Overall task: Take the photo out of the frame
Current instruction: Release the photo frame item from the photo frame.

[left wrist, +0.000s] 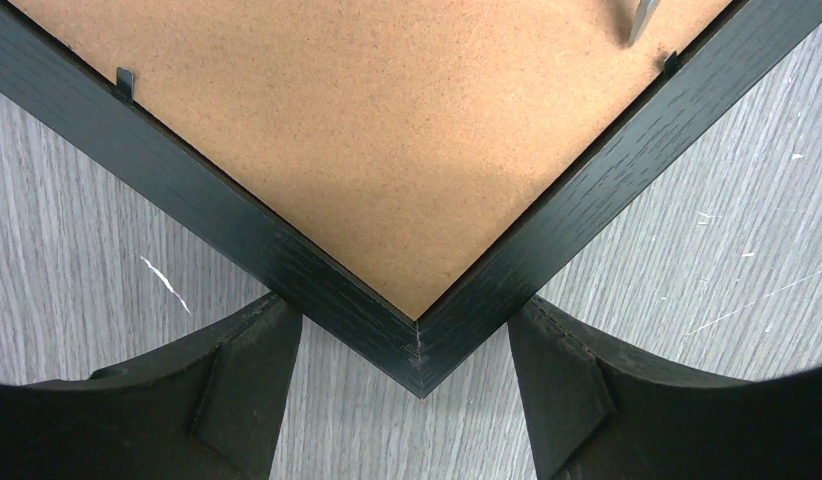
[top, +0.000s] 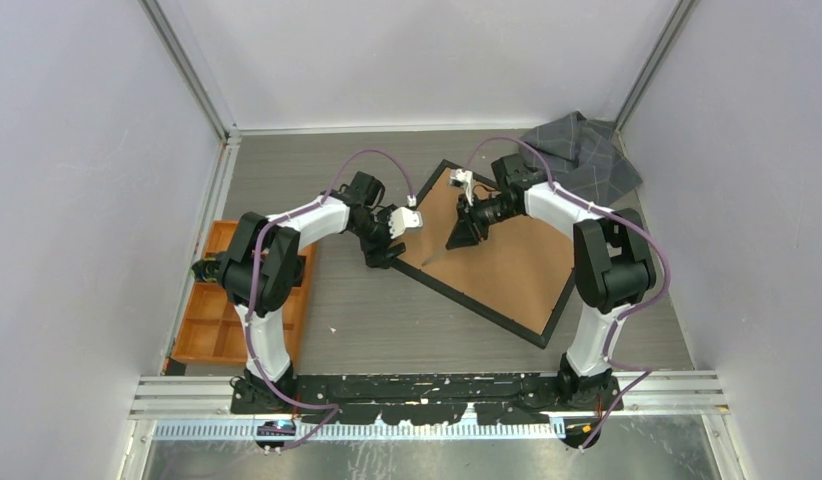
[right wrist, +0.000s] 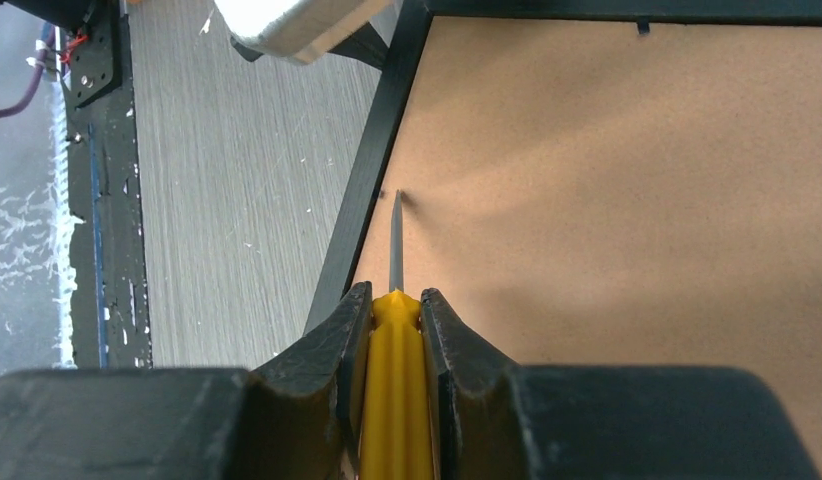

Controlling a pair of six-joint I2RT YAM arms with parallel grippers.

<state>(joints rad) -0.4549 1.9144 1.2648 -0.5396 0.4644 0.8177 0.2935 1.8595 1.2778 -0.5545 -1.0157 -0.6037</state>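
The frame (top: 470, 303) lies face down on the table, its brown board back (top: 507, 260) facing up inside the thin black border. The photo is hidden under that board. My left gripper (top: 387, 255) stands open, one finger on each side of the frame's near-left corner (left wrist: 419, 350); I cannot tell whether they touch the border. My right gripper (right wrist: 395, 295) is shut on a yellow-handled screwdriver (right wrist: 395, 400). The screwdriver's thin metal shaft (right wrist: 395, 240) points at the board's near edge, its tip beside the black border. Small metal tabs (left wrist: 124, 82) sit along the inner edge.
An orange compartment tray (top: 212, 310) sits at the table's left edge beside the left arm's base. A grey cloth (top: 582, 150) lies crumpled in the far right corner. The black mounting rail (top: 427, 385) runs along the near edge.
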